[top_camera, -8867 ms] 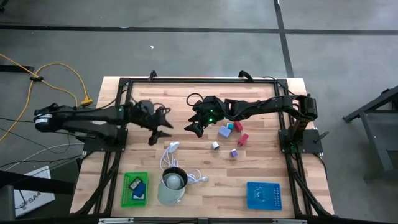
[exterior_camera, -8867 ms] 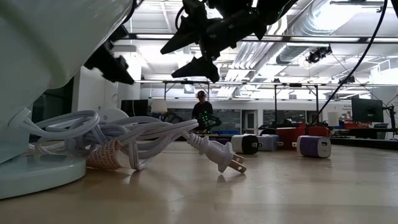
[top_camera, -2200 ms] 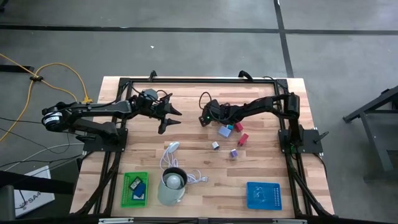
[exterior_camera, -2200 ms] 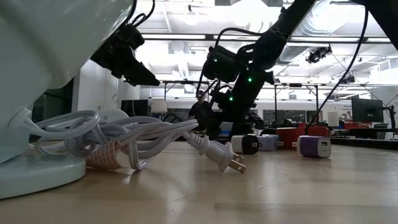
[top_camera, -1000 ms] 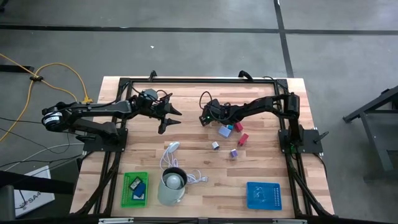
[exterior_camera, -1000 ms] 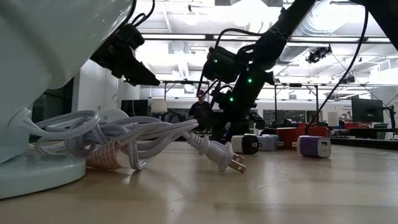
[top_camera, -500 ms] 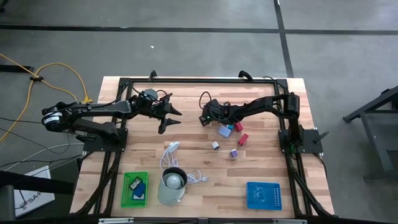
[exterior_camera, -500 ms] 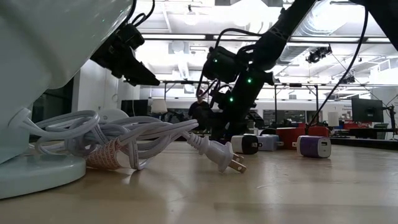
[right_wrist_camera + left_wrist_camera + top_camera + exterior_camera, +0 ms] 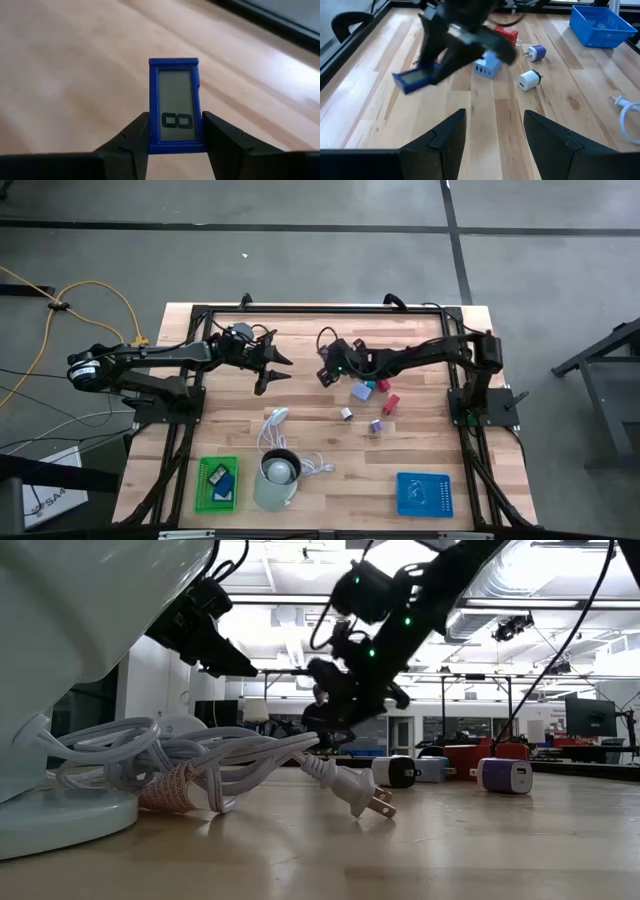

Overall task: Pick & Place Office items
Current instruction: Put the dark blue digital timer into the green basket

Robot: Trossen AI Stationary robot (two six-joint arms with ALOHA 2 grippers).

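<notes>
- Your wooden table (image 9: 420, 460) carries a green tray (image 9: 218, 483) at the near left, a blue basket (image 9: 424, 493) at the near right, and a pale cup (image 9: 277, 479) with a white coiled cable (image 9: 272, 425) between them.
- Your left gripper (image 9: 272, 370) hangs over the table's far left part, fingers apart, holding nothing.
- Your right gripper (image 9: 326, 370) is just left of the loose pieces, fingers clamped on a flat blue piece with a grey display (image 9: 174, 105), lifted off the wood.
- The other office items lie near the table's middle: a light blue block (image 9: 487, 66), a red block (image 9: 507, 35), a purple plug piece (image 9: 536, 52) and a white one (image 9: 529, 80).
</notes>
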